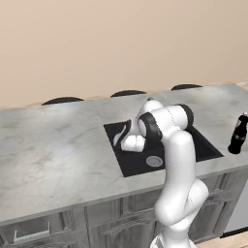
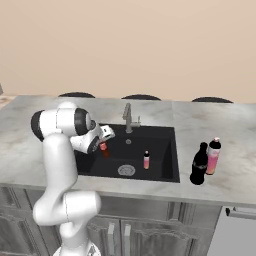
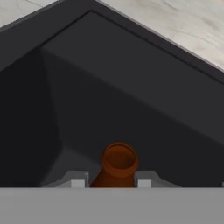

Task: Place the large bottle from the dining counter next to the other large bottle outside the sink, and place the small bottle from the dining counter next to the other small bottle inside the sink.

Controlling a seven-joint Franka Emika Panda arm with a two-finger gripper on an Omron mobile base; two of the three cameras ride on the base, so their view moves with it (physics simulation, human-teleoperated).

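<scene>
My gripper (image 2: 103, 144) hangs low over the left part of the black sink (image 2: 167, 131), shut on the small bottle (image 2: 104, 149), a short brown one with a red label. In the hand view its brown neck (image 3: 118, 164) stands between my fingertips (image 3: 78, 180), above the sink's dark floor. The other small bottle (image 2: 146, 160), pale pink, stands upright inside the sink near the drain. On the counter right of the sink, the dark large bottle (image 2: 199, 164) stands close beside the other large bottle (image 2: 213, 156) with the pink label.
A silver faucet (image 2: 128, 117) rises at the sink's back edge. The round drain (image 2: 126, 170) lies in the basin floor. The grey marble counter (image 1: 53, 145) spreads wide on both sides. Dark stool tops (image 1: 128, 92) line the far edge.
</scene>
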